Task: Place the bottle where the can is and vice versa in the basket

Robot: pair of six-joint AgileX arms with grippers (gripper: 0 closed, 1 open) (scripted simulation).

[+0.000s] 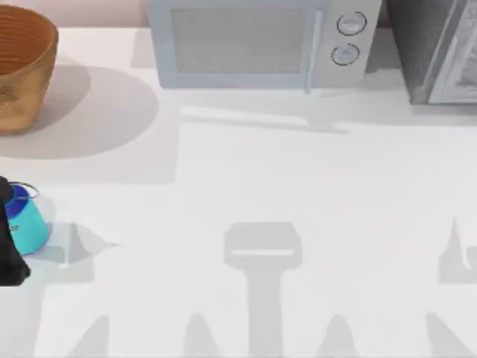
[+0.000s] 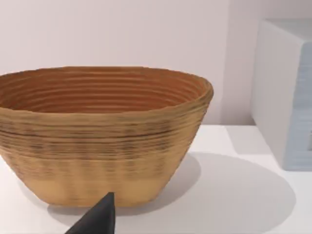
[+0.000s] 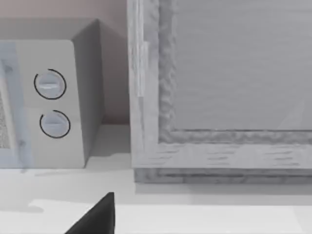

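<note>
My left gripper (image 1: pixel 9 250) sits right against the bottle (image 1: pixel 28 224); whether its jaws grip, I cannot tell. The bottle looks light, rigid, likely slick, so I judge its squat body the best hold. The basket (image 1: pixel 26 71) stands beyond it. No label is readable

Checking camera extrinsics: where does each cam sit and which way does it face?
Top view: above the table, looking down; dark part of the left arm beside the bottle at the left edge.
Left wrist view: on the left arm, facing the basket; a dark fingertip shows.
Right wrist view: on the right arm, facing the grey cabinet; a dark fingertip shows.
Shared: basket with left wrist, microwave with right wrist.
</note>
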